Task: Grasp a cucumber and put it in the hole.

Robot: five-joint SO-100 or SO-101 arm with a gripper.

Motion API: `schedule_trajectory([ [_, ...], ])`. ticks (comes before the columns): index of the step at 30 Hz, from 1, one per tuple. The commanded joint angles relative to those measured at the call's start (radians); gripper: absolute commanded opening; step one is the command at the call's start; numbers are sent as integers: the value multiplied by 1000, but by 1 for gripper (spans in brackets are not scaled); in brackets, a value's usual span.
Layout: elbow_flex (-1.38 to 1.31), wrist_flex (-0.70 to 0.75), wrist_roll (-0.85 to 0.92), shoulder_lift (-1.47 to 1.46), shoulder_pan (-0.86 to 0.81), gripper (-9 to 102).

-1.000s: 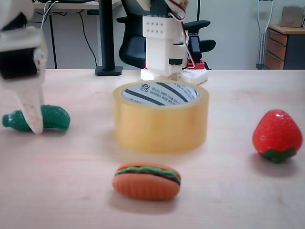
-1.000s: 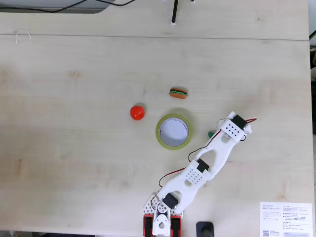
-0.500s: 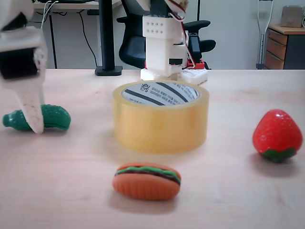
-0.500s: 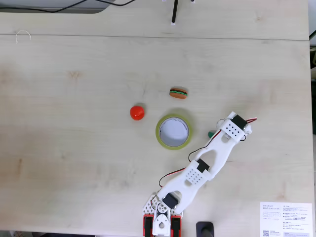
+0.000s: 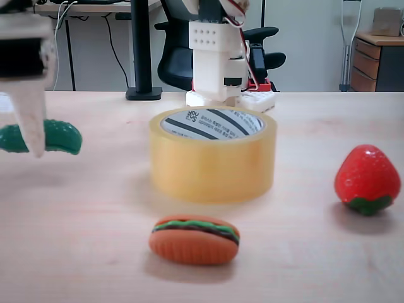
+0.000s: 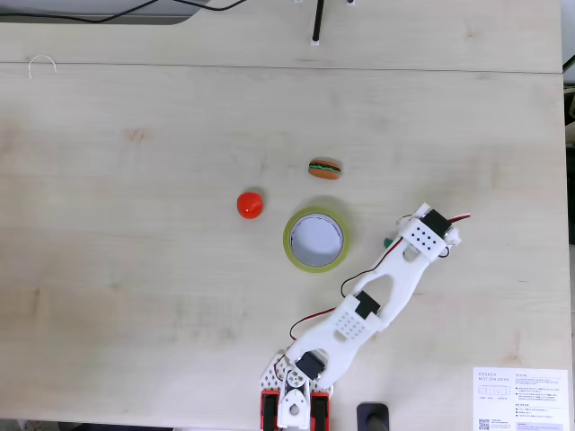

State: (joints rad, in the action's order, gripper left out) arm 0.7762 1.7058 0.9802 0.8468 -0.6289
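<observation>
From above, the arm (image 6: 359, 314) reached diagonally from its base at the bottom edge up to the right of the tape roll (image 6: 314, 240). In the low fixed view the gripper (image 5: 30, 142) was clamped on the cucumber (image 5: 58, 136), which looked lifted clear of the table (image 5: 303, 252), left of the roll and its hole (image 5: 211, 124). One finger (image 5: 29, 117) hid the cucumber's middle, and from above just a green speck (image 6: 387, 241) peeked out.

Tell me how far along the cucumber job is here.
Done: the gripper is shut on the cucumber, which looks lifted off the table. In hand: carrying it. Left: moving it over the tape roll and dropping it into the hole.
</observation>
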Motion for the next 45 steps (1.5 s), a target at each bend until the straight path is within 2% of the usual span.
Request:
schedule_trajectory([
  [1, -18, 83, 9, 178, -5, 0],
  [16, 14, 84, 84, 422, 6, 0],
  [24, 147, 84, 120, 643, 61, 0],
  [35, 374, 81, 124, 977, 209, 0],
  [45, 580, 77, 132, 1180, 437, 0],
])
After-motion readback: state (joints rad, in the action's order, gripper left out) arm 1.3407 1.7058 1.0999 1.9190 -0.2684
